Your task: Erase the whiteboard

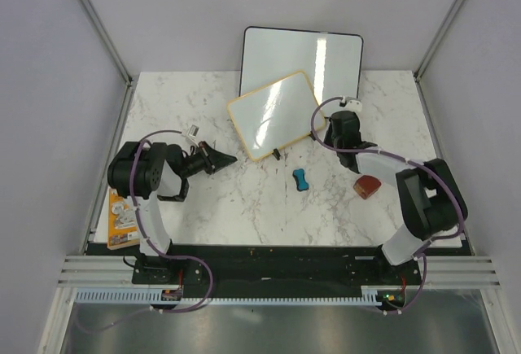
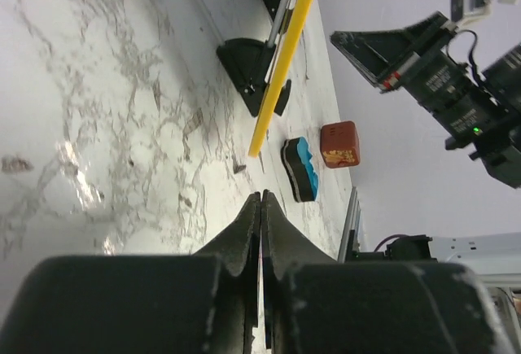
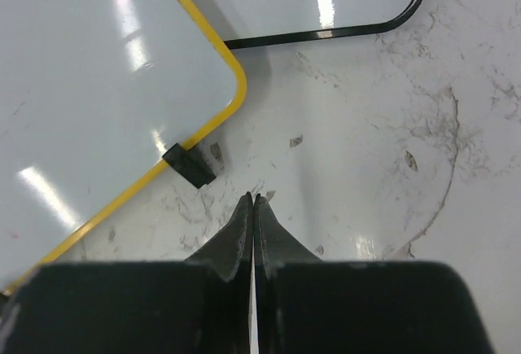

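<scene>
at the far left edge of the marble surface (image 1: 244, 211) lies an orange printed card (image 1: 122, 220), just beside the left arm (image 1: 151, 179). the left jaws are pressed shut with nothing between them, pointing across the surface toward the middle. next comes the whiteboard (image 1: 273, 115), the small one with the yellow frame, set at an angle near the back centre. its upper corner overlaps the lower edge of the larger black-framed board (image 1: 301, 54) behind it. one of its small black feet (image 3: 189, 165) shows close ahead of the right arm's tips. its face looks plain white in every view, with only streaks of glare and no red writing that i can make out. so the wiping appears done, or nearly so, though glare could hide faint traces. the blue eraser (image 1: 301, 179) lies loose on the surface in front of the board, held by nobody. a reddish-brown block (image 1: 367, 186) sits further right. the right arm (image 1: 423, 199) reaches in beside the board, right jaws closed and empty.
</scene>
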`<action>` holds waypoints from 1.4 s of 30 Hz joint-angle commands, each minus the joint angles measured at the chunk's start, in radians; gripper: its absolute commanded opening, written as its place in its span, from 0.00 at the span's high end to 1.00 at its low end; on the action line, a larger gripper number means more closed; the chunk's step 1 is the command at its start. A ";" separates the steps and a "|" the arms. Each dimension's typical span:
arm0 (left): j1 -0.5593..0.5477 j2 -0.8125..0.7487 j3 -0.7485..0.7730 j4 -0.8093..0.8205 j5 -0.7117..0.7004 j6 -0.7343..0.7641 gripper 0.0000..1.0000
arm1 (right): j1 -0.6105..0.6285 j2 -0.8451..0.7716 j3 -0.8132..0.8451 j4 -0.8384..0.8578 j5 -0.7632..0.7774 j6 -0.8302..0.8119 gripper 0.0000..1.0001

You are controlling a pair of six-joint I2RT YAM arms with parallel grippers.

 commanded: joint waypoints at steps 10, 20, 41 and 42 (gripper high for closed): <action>0.000 -0.355 -0.172 0.321 0.058 -0.066 0.98 | -0.032 0.349 0.226 0.090 0.054 0.067 1.00; -0.032 -0.667 -0.169 -0.130 0.055 0.170 0.98 | -0.030 0.428 0.251 0.159 -0.078 0.086 1.00; -0.043 -0.955 -0.051 -0.797 -0.138 0.428 0.79 | 0.140 0.150 -0.045 0.207 -0.008 0.149 1.00; -0.043 -0.968 -0.043 -0.867 -0.151 0.439 0.70 | 0.139 0.097 -0.055 0.198 0.037 0.139 1.00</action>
